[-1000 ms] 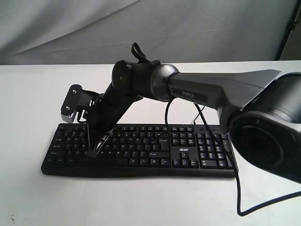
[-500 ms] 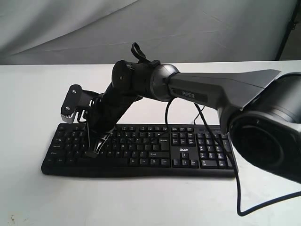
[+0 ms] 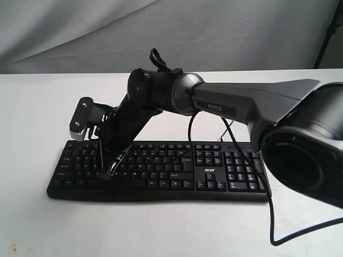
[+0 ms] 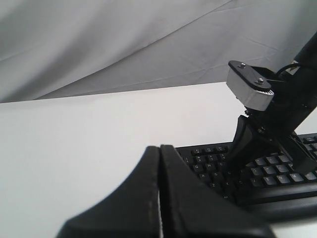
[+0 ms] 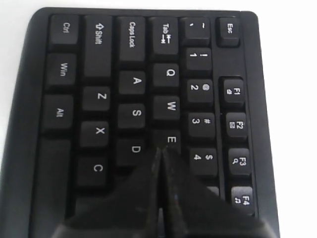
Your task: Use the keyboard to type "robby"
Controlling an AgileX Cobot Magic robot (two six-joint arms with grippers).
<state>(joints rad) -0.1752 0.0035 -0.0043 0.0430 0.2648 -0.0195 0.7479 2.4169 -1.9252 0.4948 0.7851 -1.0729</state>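
On the near middle of the white table (image 3: 32, 107) lies the keyboard (image 3: 161, 171), long side to the viewer, number pad to the right and its thin cable (image 3: 270, 214) trailing away behind it from the back edge. Over its left letter block the right gripper (image 5: 161, 153) comes down at a slant, the arm reaching across from the right. Its two fingers are pressed together into one narrow wedge and hold nothing. In the right wrist view the wedge's point sits on the edge of the E key (image 5: 170, 141), close beside D (image 5: 135, 148); the R key is hidden beneath the fingers.

The risk, as I judge it, is a wrong first letter: a press from this spot may strike E rather than R, or catch two keys at once, since the point rides a border between caps. A slanted push could also slip off a key edge.

Off the keyboard, the left gripper (image 4: 159, 153) is likewise closed on nothing.

No container shows anywhere.
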